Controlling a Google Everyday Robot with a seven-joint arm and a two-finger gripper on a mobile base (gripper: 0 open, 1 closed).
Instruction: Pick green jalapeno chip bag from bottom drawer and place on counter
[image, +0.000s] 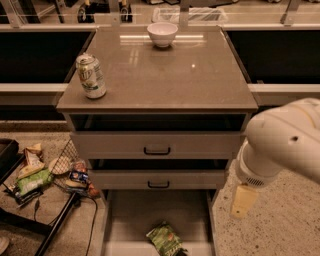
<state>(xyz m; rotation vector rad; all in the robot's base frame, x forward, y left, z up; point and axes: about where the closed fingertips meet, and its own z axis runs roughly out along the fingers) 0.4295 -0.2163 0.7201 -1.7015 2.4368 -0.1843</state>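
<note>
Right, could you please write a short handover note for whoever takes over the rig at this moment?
Gripper: hangs to the right of the open bottom drawer and above its level, outside it, not touching the chip bag.
Chip bag: lies on the drawer floor near the front edge, roughly in the middle.
Counter: carries a can at the front left and a white bowl at the back.
Done: the drawer is open.
Left: move the gripper in over the bag, grasp it, lift it out and set it on the counter, probably on the bare middle.
</note>
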